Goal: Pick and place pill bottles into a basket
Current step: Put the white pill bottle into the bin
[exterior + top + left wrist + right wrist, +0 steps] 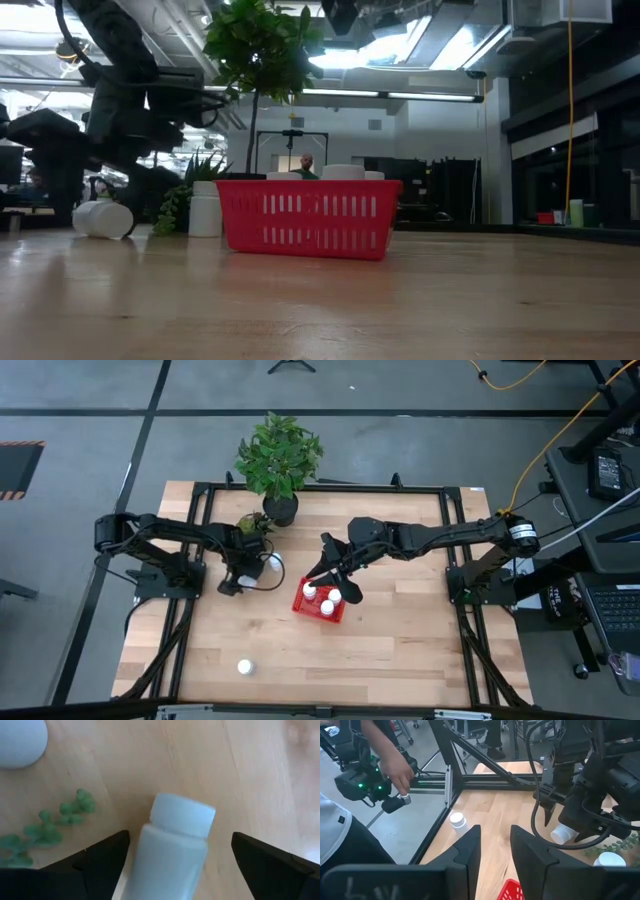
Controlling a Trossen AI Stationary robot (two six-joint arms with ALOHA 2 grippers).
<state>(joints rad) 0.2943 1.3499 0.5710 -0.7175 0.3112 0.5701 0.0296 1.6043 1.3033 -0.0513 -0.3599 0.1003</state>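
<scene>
- Looking down on the table (400, 650), we see the red mesh basket (322, 603) near its middle, with white-capped pill bottles (327, 600) standing inside it.
- Our left gripper (176, 857) sits over a lying white bottle (172, 850), fingers spread wide on either side, not pinching it.
- Another bottle (205, 209) stands upright beside the basket in the low view, and one lone bottle (244, 667) stands near the table's front edge.
- Our right gripper (495, 851) hangs above the basket, fingers close together with a narrow gap, holding nothing we can see.
- A person's hand (396, 771) shows beyond the table.
</scene>
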